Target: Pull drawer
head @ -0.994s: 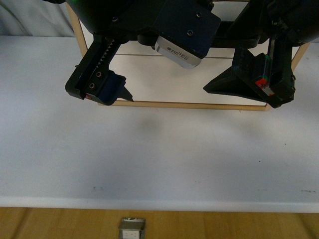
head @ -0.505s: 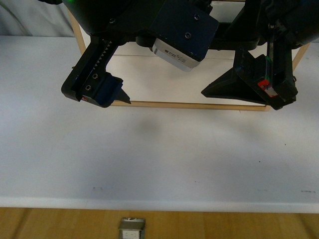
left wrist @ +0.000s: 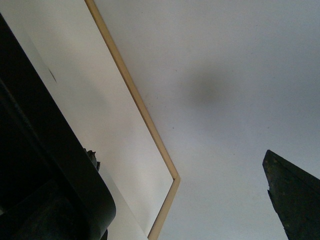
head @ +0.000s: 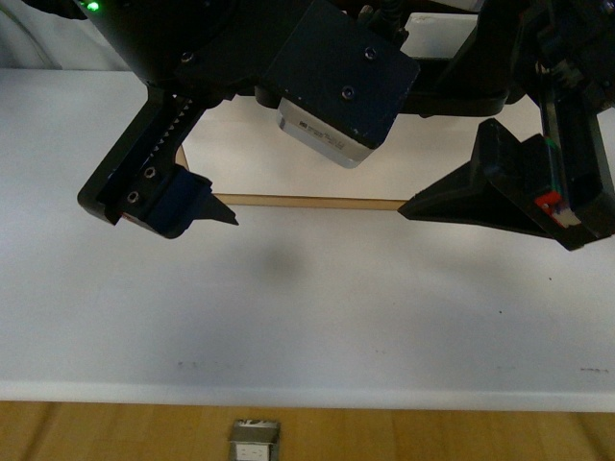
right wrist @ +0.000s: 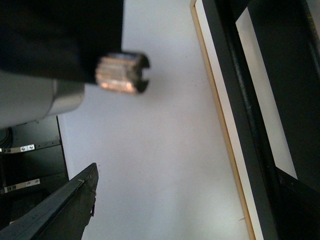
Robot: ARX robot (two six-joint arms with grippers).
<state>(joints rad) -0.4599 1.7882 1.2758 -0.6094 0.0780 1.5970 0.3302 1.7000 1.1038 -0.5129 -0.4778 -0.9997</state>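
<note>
The drawer [head: 317,201] shows in the front view only as a light wood edge and a white panel at the back of the table, mostly hidden by both arms. In the right wrist view its wood edge [right wrist: 220,125] runs beside a white strip and a long black bar [right wrist: 242,125]. The left wrist view shows a corner of the wood edge [left wrist: 173,178]. My left gripper [head: 207,206] hangs open just in front of that edge, holding nothing. My right gripper [head: 490,206] is open too, above the edge's right part, also holding nothing.
The white table [head: 307,307] stretches from the drawer toward me, its front edge low in the front view. Below it lies wooden floor with a small grey box [head: 255,442]. The left arm's grey camera block [head: 327,139] hangs over the drawer.
Both arms have come toward me and lower. The left gripper slid left and down, the right gripper right and down. They now cover more of the drawer.
</note>
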